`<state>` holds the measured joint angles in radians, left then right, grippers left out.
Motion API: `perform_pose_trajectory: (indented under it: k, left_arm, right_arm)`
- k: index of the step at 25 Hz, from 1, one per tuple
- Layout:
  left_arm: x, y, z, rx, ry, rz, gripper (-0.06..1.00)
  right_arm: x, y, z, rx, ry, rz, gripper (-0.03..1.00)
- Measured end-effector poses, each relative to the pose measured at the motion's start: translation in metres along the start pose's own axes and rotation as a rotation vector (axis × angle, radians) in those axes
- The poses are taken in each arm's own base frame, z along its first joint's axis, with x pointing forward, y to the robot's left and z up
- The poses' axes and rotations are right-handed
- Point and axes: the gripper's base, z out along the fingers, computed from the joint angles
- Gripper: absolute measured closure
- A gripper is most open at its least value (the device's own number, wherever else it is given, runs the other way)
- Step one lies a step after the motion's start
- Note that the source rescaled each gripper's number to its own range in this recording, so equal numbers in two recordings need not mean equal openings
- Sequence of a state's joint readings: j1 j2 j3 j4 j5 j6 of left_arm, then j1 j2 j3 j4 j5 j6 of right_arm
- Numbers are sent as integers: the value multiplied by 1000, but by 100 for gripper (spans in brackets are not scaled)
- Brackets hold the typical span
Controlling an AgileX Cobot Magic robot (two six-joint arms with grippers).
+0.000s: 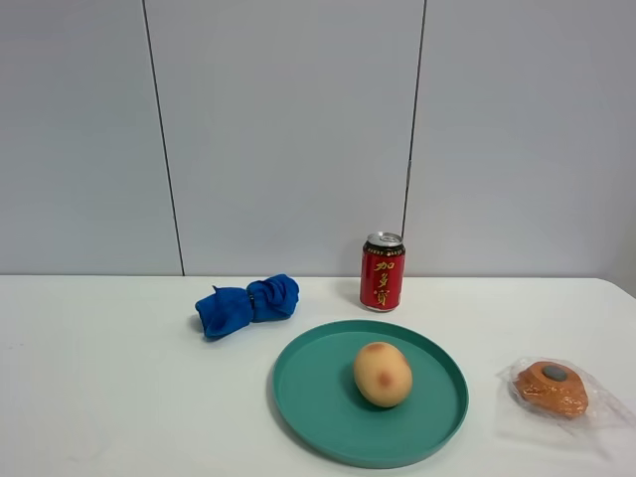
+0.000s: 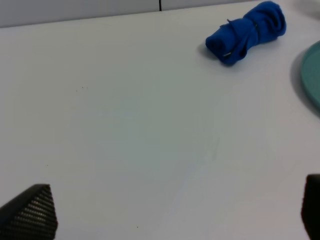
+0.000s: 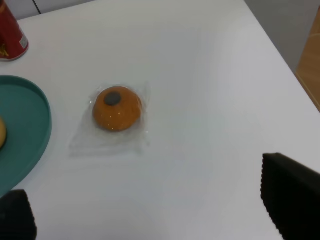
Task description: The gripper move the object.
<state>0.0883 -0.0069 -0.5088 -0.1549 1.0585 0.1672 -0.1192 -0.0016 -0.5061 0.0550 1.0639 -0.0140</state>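
Observation:
The object, a tan-yellow egg-shaped ball with reddish blotches, lies on a teal plate at the table's front middle. A sliver of it shows at the edge of the right wrist view. Neither gripper shows in the exterior high view. My left gripper is open and empty above bare table, far from the ball. My right gripper is open and empty, hovering near the wrapped pastry, with the plate's rim off to one side.
A red can stands behind the plate. A rolled blue cloth lies to its left, and shows in the left wrist view. An orange plastic-wrapped pastry lies to the plate's right, well in from the table's right edge.

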Motion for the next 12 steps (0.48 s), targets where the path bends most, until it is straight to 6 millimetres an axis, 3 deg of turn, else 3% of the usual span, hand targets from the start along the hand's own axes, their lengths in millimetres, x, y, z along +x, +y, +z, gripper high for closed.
perform_pose_trajectory:
  k: [12]
  left_arm:
    - [0, 0, 0, 0, 0, -2, -6]
  right_arm:
    - [0, 1, 0, -21, 1, 25, 8]
